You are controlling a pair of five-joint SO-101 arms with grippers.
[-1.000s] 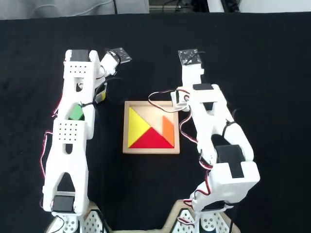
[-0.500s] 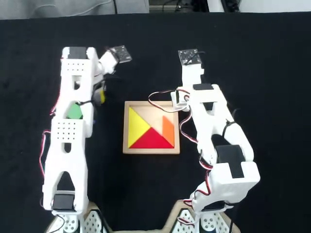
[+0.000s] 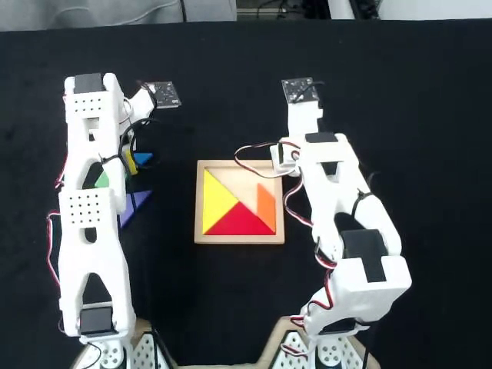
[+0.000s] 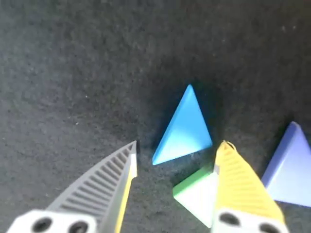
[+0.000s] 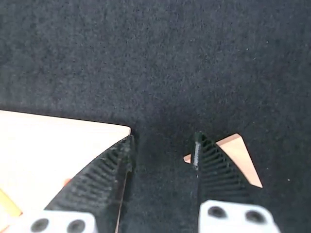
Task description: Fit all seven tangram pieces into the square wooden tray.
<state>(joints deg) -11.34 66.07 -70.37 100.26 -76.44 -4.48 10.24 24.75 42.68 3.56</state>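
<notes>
Your left tool (image 4: 180, 143) hangs open, empty, over the flat blue triangle (image 4: 185, 127), seemingly to pinch it; your right tool (image 5: 163, 138) sits open, empty, by the square wooden tray (image 5: 48, 141).

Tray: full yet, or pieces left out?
Not full. The tray holds a yellow piece, a red piece and an orange piece; bare wood shows, and the blue triangle lies outside on the cloth.
</notes>
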